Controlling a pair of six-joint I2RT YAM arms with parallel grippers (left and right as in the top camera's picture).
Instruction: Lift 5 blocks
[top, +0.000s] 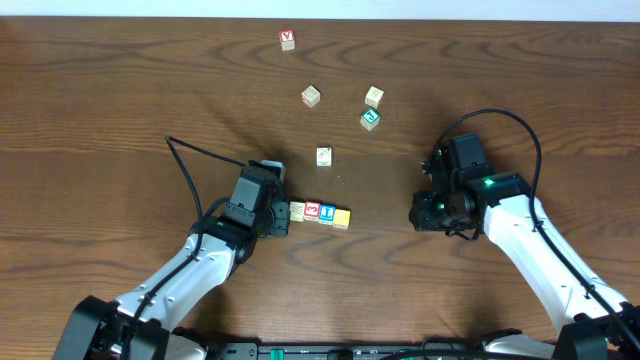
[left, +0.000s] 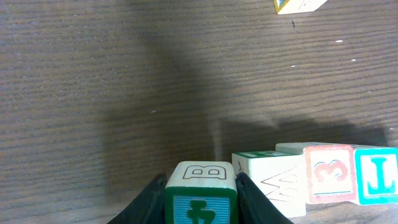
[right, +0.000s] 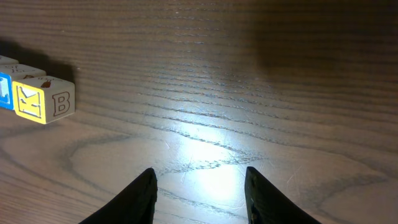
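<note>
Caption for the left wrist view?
Left gripper grips the green block beside a row: cream block, red "3" block, blue block.

Desk (top: 100, 120), contents.
Row of blocks (top: 320, 213): four side by side, running left to right, mid-desk, toward the near edge.
End block (left: 201, 190): just beside the row's left end, between the jaws of the left gripper (top: 279, 207).
Right gripper (right: 199, 186): right of the row, well apart.
Near cube (top: 324, 156): alone, behind the row.
Left cube (top: 311, 96): farther back.
Rear right cube (top: 374, 96): level with the left cube, to its right.
Front right cube (top: 370, 119): just before the rear right cube.
Far cube (top: 287, 39): by the far edge.
</note>
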